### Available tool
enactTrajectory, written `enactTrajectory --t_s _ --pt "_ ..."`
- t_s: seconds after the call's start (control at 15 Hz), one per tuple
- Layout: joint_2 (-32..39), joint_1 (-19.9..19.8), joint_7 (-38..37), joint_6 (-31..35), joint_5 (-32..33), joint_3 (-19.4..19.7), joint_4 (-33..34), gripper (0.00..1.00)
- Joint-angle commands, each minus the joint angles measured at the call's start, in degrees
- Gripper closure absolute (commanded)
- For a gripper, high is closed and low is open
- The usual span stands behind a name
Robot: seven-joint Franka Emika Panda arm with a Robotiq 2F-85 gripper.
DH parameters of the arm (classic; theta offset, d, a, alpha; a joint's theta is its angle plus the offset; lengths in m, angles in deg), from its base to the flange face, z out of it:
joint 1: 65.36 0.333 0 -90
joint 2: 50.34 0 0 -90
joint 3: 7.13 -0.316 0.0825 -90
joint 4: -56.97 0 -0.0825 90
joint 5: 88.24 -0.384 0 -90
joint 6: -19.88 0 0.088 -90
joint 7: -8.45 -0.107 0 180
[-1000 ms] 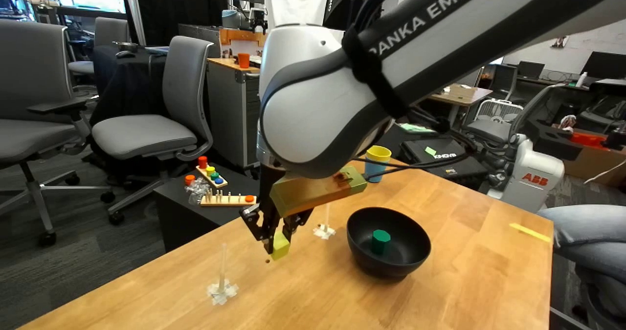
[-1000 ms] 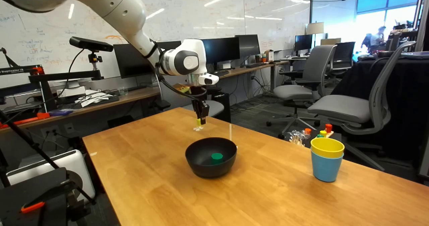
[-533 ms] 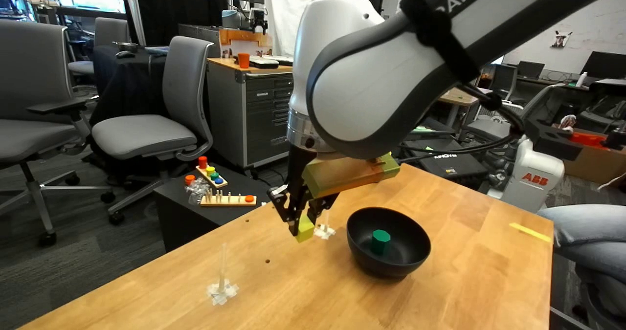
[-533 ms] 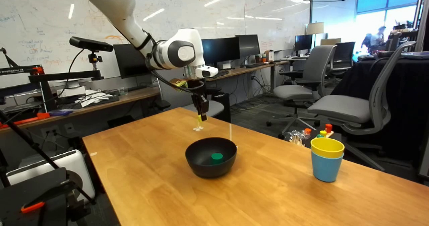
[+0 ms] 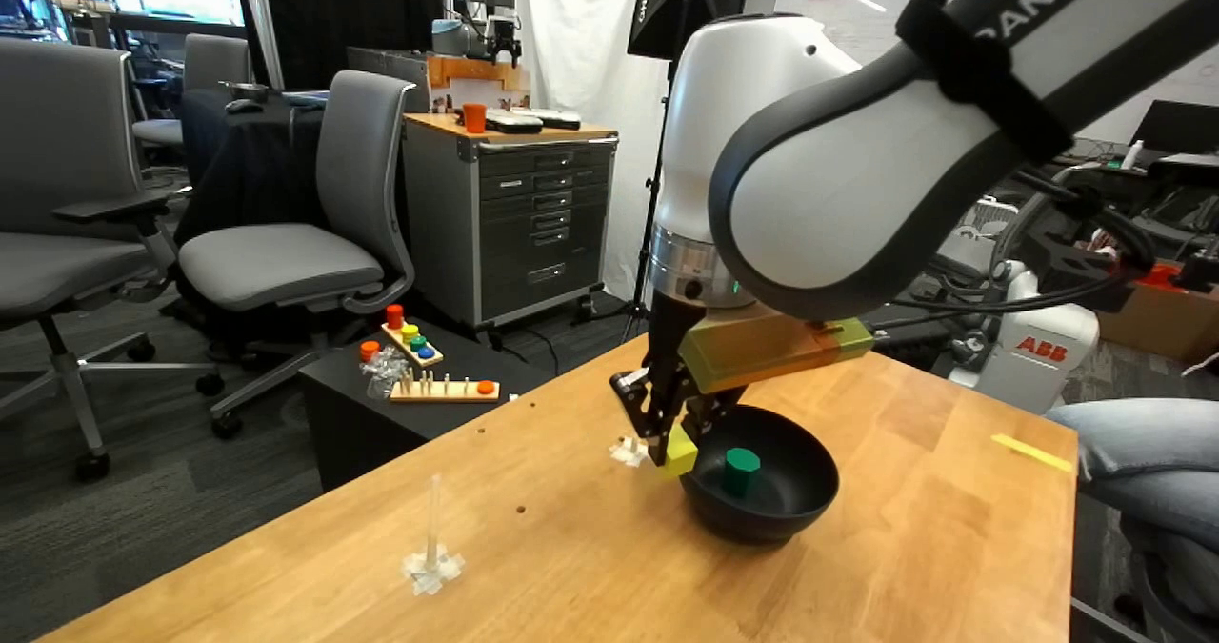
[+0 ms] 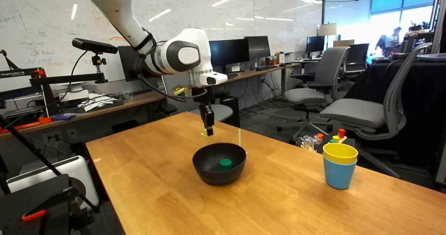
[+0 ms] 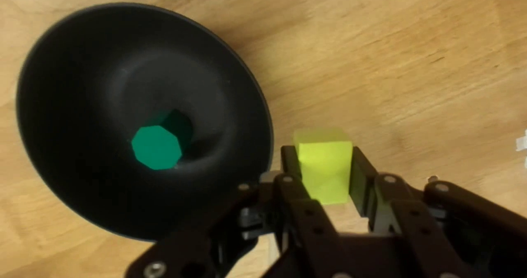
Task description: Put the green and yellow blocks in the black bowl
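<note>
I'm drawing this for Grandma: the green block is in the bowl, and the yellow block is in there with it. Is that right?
Not quite: the yellow block isn't in the bowl. The wrist view shows it held between the fingers, outside the rim. The green block is in there, as you said.

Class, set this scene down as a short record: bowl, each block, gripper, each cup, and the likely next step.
bowl: black, on the table
green block: inside the bowl, not held
yellow block: above the table, not yet in the bowl
gripper: shut on the yellow block
blue cup: on the table
yellow cup: nested in the blue cup
likely next step: carry the yellow block over the bowl and release it
</note>
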Motion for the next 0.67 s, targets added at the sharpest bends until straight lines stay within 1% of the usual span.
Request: enactTrajectory --t_s 0.0,0.33,0.6 --pt "-4.20 0.27 -3.40 2.79 2.39 1.13 -6.33 0.92" --pt "-3.44 -1.54 -4.32 5.25 1.81 2.01 -8.33 0.92" --pt "-2.25 -3.39 -3.61 4.90 1.14 1.68 -8.87 0.92"
